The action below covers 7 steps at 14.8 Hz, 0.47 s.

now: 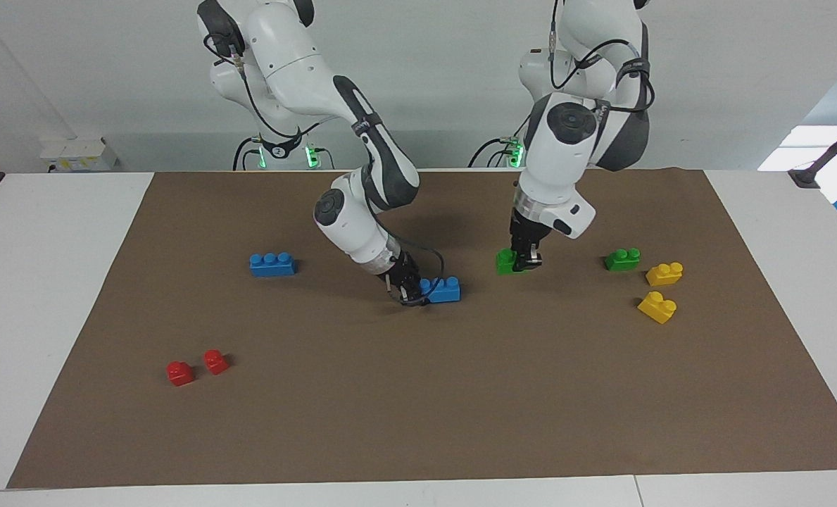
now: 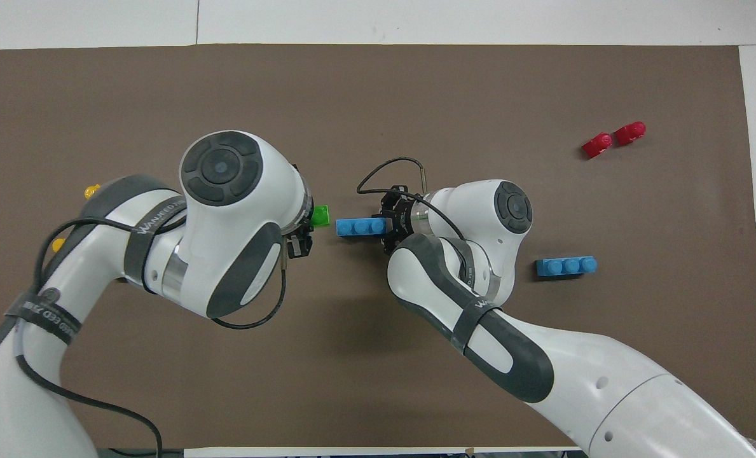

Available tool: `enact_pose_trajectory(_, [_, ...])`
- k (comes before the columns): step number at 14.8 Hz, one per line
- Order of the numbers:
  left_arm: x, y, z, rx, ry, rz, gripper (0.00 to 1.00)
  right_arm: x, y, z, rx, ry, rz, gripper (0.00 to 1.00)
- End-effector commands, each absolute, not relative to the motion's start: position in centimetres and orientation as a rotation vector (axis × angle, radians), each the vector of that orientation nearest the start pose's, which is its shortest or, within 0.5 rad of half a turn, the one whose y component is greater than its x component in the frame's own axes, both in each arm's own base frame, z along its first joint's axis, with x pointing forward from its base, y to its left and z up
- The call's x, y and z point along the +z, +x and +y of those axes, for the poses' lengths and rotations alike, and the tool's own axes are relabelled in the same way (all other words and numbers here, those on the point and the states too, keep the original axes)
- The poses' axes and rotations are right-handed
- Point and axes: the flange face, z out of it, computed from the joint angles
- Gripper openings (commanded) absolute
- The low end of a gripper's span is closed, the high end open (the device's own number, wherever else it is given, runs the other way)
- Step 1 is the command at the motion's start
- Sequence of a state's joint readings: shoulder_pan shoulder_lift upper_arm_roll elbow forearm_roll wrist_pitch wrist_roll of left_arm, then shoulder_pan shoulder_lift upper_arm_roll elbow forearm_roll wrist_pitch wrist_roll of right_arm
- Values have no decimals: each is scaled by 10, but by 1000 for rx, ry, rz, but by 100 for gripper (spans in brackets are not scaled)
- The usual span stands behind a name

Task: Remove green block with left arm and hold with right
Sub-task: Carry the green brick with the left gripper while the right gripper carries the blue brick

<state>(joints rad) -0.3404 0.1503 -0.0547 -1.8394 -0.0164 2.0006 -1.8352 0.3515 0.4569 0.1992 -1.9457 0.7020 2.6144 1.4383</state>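
The green block (image 1: 506,262) (image 2: 320,215), a small two-stud brick, hangs above the brown mat with my left gripper (image 1: 527,263) shut on it from above. How far above the mat it hangs, I cannot tell. A short gap toward the right arm's end separates it from a blue three-stud brick (image 1: 442,289) (image 2: 360,226). This brick lies on the mat, and my right gripper (image 1: 412,293) (image 2: 388,226) is shut on its end, coming in low and slanted. In the overhead view the left wrist hides most of the left gripper.
A second green brick (image 1: 622,259) and two yellow bricks (image 1: 664,273) (image 1: 657,307) lie toward the left arm's end. Another blue brick (image 1: 272,264) (image 2: 566,266) and two red bricks (image 1: 180,373) (image 1: 215,361) lie toward the right arm's end. The mat (image 1: 418,408) is bordered by white table.
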Motion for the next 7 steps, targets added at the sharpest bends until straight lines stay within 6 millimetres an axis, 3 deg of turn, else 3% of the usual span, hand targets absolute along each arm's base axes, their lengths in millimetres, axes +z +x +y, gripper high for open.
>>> enact_pose_trajectory(1, [432, 556, -176, 42, -2504, -1883, 0, 261, 562, 307, 430, -1926, 1843, 0])
enact_pose_trajectory(5, [387, 532, -114, -14, -2656, -1725, 0, 295, 590, 291, 506, -1915, 1820, 0])
enact_pose_trajectory(7, [375, 530, -85, -18, -2714, -1630, 0, 325, 611, 260, 535, -1906, 1806, 0])
